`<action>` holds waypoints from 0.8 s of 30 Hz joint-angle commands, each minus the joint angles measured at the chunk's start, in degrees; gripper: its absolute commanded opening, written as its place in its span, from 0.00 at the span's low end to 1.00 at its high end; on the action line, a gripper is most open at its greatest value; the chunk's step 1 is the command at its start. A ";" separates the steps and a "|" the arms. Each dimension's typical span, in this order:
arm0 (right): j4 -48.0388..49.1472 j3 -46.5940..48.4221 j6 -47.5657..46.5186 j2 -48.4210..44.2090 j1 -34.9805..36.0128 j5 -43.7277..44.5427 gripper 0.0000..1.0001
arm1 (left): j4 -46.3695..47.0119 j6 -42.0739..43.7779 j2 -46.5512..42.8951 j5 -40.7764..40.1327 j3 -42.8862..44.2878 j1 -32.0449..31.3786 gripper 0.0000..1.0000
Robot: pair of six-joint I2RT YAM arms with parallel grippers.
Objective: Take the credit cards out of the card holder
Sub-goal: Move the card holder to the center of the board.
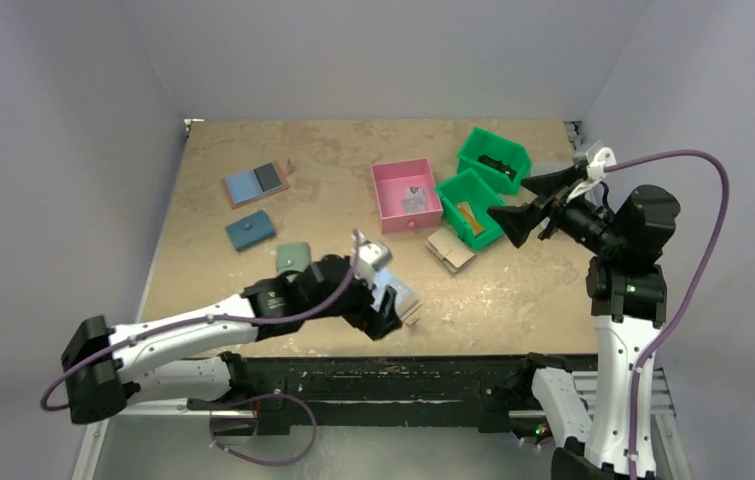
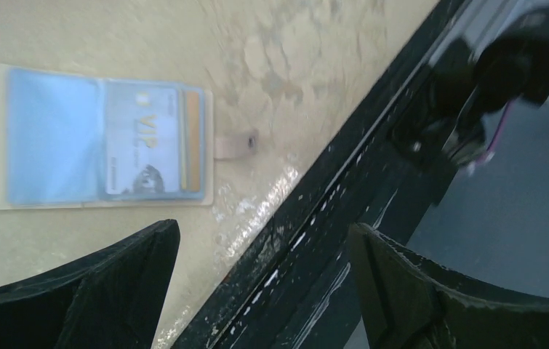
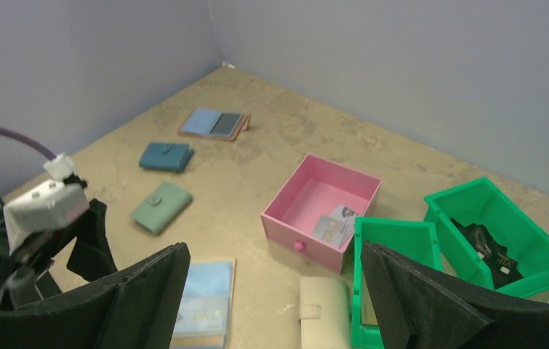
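The card holder (image 2: 53, 138) lies open and flat near the table's front edge, also seen in the top view (image 1: 406, 298) and in the right wrist view (image 3: 209, 291). Its left panel is pale blue, and its snap tab (image 2: 236, 143) points toward the edge. In the other panel sits a silver-grey credit card (image 2: 144, 145) with a gold-yellow card edge (image 2: 193, 138) beside it. My left gripper (image 2: 260, 240) hovers open just beside the holder, over the table edge, with nothing between its fingers. My right gripper (image 1: 531, 203) is raised by the green bins, open and empty.
A pink drawer (image 1: 390, 195) holds loose cards (image 3: 334, 225). Two green bins (image 1: 453, 190) (image 1: 513, 150) stand to its right. A cream folded wallet (image 3: 326, 309), a mint wallet (image 3: 161, 207), a teal wallet (image 3: 166, 156) and another open holder (image 3: 214, 123) lie around. The black table frame (image 2: 344, 189) is close.
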 commanded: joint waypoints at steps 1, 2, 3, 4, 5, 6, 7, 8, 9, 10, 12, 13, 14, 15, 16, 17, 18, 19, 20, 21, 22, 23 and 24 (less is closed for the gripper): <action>-3.20 -1.67 -12.00 0.52 -0.26 -5.88 0.99 | 4.52 11.93 7.70 -7.54 -0.64 -9.31 0.91; -4.54 -1.86 -13.80 0.78 -0.28 -6.09 0.99 | 6.99 14.09 9.49 -8.64 -1.28 -11.21 0.91; -4.91 -2.29 -15.11 0.86 -0.29 -6.16 0.99 | 9.45 16.14 11.17 -9.78 -1.85 -12.75 0.91; -4.81 -2.73 -15.34 0.93 -0.29 -6.16 0.99 | 12.19 17.70 12.66 -11.23 -2.57 -14.23 0.91; -4.71 -3.06 -15.45 1.03 -0.29 -6.28 0.99 | 15.08 19.15 14.55 -12.89 -3.23 -15.77 0.91; -4.66 -3.27 -15.46 1.18 -0.29 -6.52 0.99 | 17.02 20.06 15.95 -14.91 -3.53 -16.61 0.91; -4.57 -3.48 -15.46 1.32 -0.29 -6.71 0.99 | 18.72 21.08 17.17 -16.55 -3.78 -17.38 0.91; -4.53 -3.57 -15.46 1.49 -0.24 -6.84 0.99 | 20.37 22.00 18.27 -18.48 -4.16 -18.16 0.91; -4.46 -3.66 -15.46 1.68 -0.26 -7.09 0.99 | 22.51 22.39 19.29 -21.34 -4.62 -18.72 0.91; -4.29 -3.81 -15.46 1.88 -0.28 -7.31 0.99 | 23.58 22.69 20.29 -22.15 -4.94 -19.05 0.90; -3.94 -4.12 -15.23 2.28 -0.24 -7.71 0.99 | 26.39 22.89 22.45 -24.47 -5.06 -19.32 0.84; -3.79 -4.12 -15.13 2.43 -0.27 -7.86 0.99 | 27.53 22.54 23.50 -25.26 -5.19 -19.34 0.81; -3.70 -4.13 -15.11 2.51 -0.24 -8.04 0.99 | 28.78 22.60 24.54 -26.07 -5.24 -19.34 0.78; -3.65 -4.18 -15.03 2.62 -0.28 -8.28 0.99 | 30.03 22.58 25.99 -26.73 -5.29 -19.34 0.75; -3.65 -4.25 -15.02 2.62 -0.25 -8.55 0.99 | 31.01 22.79 27.27 -26.91 -5.25 -19.34 0.72; -3.65 -4.22 -15.02 2.62 -0.28 -8.73 0.99 | 31.80 22.90 28.55 -27.22 -5.03 -19.34 0.70; -3.69 -4.21 -14.92 2.62 -0.29 -8.90 0.99 | 32.34 22.85 29.71 -27.20 -4.70 -19.34 0.67; -3.73 -4.26 -14.93 2.62 -0.29 -9.04 0.99 | 32.69 22.83 30.79 -26.90 -4.35 -19.34 0.64; -3.73 -4.22 -14.93 2.62 -0.29 -9.14 0.99 | 32.91 22.74 31.81 -26.73 -4.00 -19.34 0.63; -3.80 -4.21 -14.93 2.62 -0.29 -9.27 0.99 | 33.10 22.70 32.67 -26.37 -3.74 -19.34 0.62; -3.74 -4.21 -14.95 2.67 -0.24 -9.51 0.99 | 33.18 22.63 33.50 -26.23 -3.45 -19.34 0.61; -3.69 -4.21 -14.89 2.71 -0.26 -9.65 0.99 | 33.37 22.40 34.18 -26.29 -3.33 -19.34 0.60; -3.65 -4.21 -14.93 2.79 -0.28 -9.76 0.99 | 33.58 22.23 34.84 -26.59 -3.22 -19.34 0.60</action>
